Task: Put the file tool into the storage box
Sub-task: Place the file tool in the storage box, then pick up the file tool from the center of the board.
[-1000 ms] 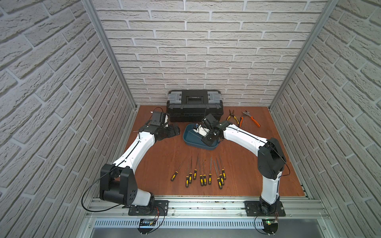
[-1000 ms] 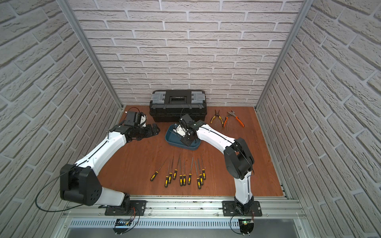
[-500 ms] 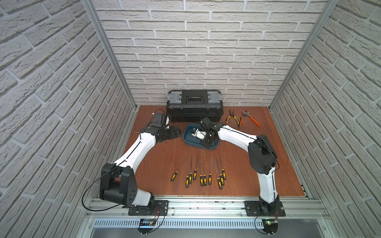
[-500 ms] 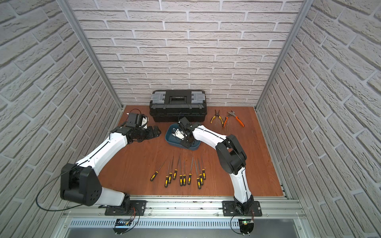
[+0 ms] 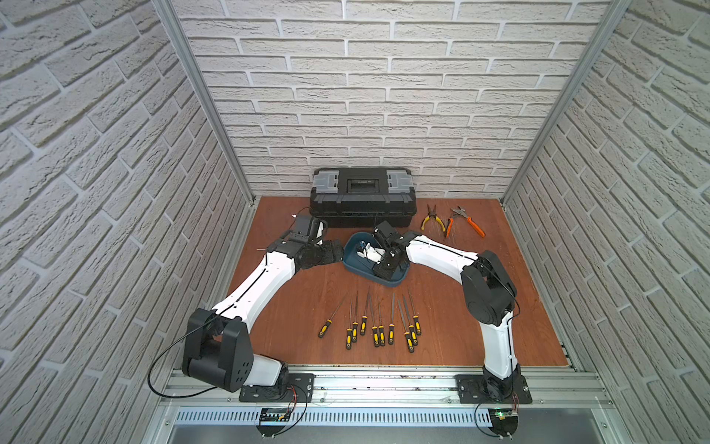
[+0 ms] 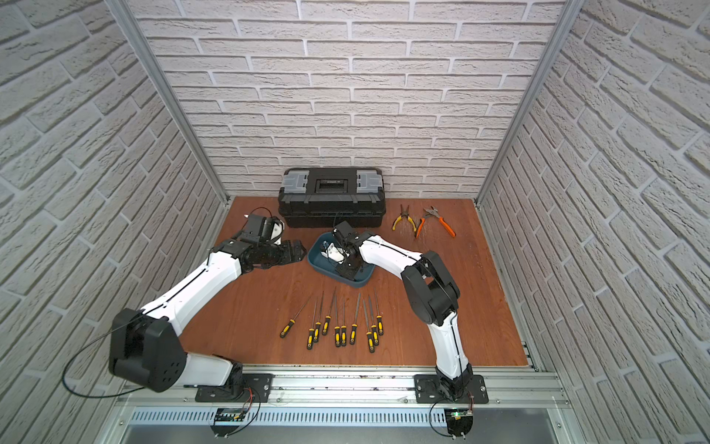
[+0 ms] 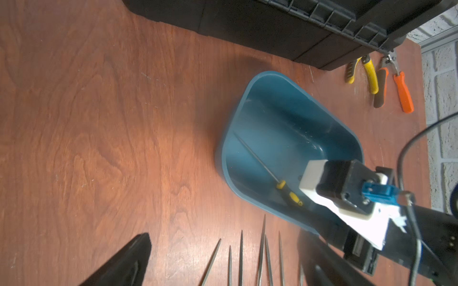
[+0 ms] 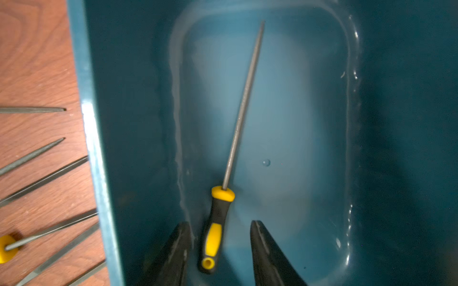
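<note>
Overhead, storage box: in both top views the teal storage box (image 5: 351, 256) (image 6: 318, 265) sits on the surface (image 5: 307, 300), just in front of the black toolbox (image 5: 363, 196).
Overhead, right arm: the right arm (image 5: 438, 255) reaches down into the box; the right jaws are too small to read here.
Overhead, spares: a row of files (image 5: 391, 332) lies on the surface, apart from the box.
Left wrist, file tool: the file tool (image 7: 267, 169) lies flat on the storage box (image 7: 285, 118) floor, set diagonally.
Left wrist, left jaws: apart, nothing between them.
Right wrist, right jaws: apart, one on each side of the file tool's (image 8: 234, 146) yellow-and-black handle, a gap showing on both sides; nothing is gripped.
</note>
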You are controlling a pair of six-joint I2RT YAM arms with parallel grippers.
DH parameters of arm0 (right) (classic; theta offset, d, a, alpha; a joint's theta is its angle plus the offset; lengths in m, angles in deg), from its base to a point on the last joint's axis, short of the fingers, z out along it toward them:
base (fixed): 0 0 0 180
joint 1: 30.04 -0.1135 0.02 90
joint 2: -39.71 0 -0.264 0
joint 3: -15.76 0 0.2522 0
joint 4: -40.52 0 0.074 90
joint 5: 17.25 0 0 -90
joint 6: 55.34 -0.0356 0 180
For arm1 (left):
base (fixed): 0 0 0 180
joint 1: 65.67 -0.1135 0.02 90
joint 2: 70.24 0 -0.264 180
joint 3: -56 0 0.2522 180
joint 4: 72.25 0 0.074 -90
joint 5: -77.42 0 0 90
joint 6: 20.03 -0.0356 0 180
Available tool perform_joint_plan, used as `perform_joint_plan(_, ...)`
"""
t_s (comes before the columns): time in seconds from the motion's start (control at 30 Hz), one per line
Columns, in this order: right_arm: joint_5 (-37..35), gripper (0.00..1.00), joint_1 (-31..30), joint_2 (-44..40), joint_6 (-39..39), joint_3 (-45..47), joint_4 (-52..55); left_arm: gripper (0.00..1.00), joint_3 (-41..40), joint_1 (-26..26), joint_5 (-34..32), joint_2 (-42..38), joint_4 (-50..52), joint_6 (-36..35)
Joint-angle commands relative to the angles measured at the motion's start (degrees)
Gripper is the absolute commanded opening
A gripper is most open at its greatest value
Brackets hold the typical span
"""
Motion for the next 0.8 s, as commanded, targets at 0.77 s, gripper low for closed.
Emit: perform_joint_plan(0.77,-13.5,0.49,-0.7,-46.7,-41.6,35.8,-2.2,0.98,-13.5,7.1,-7.6,-16.4,2.5,3.6)
